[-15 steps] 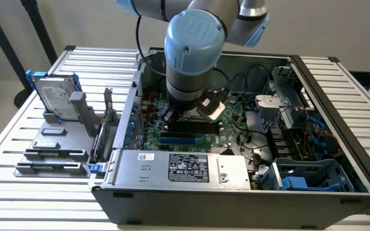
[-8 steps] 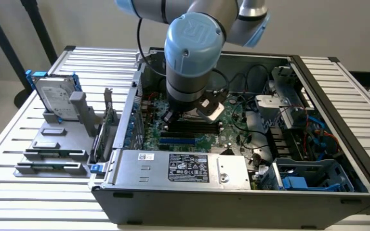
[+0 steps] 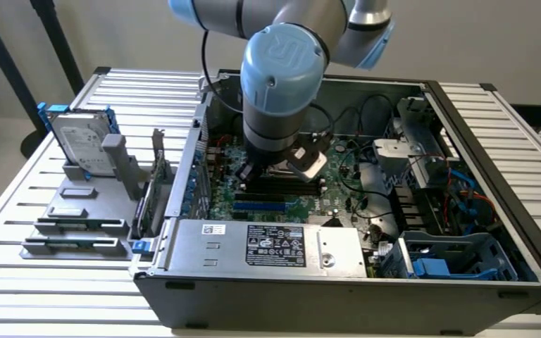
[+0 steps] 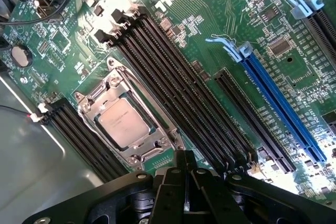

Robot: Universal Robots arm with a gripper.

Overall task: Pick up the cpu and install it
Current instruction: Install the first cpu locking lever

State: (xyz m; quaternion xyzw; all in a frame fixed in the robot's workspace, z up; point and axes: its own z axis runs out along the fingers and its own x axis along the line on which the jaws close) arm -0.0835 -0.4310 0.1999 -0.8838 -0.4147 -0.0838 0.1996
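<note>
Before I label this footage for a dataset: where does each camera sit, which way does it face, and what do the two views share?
Exterior view: off the arm, raised, looking down into the open computer case on a slatted table; the blue-capped arm reaches into it.
Wrist view: on the wrist, close above the motherboard, facing the cpu in its socket frame; the black gripper shows, its fingers shut on nothing.
Shared: the motherboard with its black memory slots and blue slot.
</note>
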